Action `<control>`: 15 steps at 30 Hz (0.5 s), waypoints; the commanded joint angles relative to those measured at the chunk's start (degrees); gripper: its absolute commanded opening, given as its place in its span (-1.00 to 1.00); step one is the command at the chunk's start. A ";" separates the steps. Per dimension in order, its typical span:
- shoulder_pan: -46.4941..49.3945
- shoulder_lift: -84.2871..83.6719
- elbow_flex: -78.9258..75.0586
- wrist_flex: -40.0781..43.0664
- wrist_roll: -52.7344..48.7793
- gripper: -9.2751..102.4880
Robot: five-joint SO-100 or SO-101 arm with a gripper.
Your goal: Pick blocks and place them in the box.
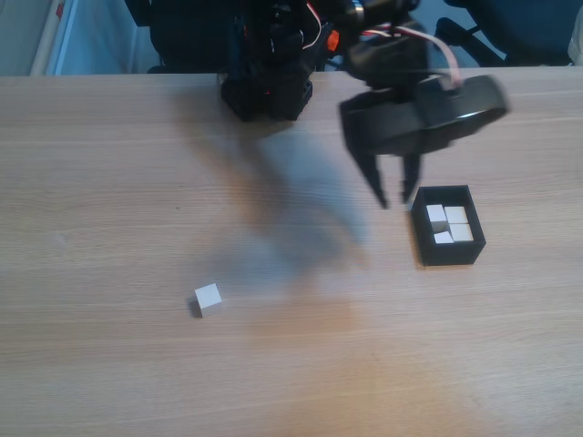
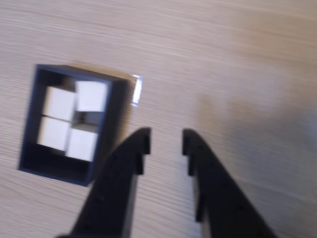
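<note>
Four blocks (image 2: 59, 104) fill the box (image 2: 29, 157); empty gripper (image 2: 166, 141) parted beside its edge.

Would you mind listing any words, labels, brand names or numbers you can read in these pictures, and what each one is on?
There is no readable text in either view.
The box has plain black walls.
The blocks inside it and the lone block on the table have blank faces.
The gripper carries no marking.
A small clear tab beside the box is too blurred to tell whether it bears print.
</note>
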 commanded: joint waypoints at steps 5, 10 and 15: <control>13.62 12.22 13.01 -0.26 -2.90 -0.71; 20.39 17.05 20.83 -1.58 -9.14 -0.67; 24.87 17.05 23.73 -0.88 -16.88 -0.64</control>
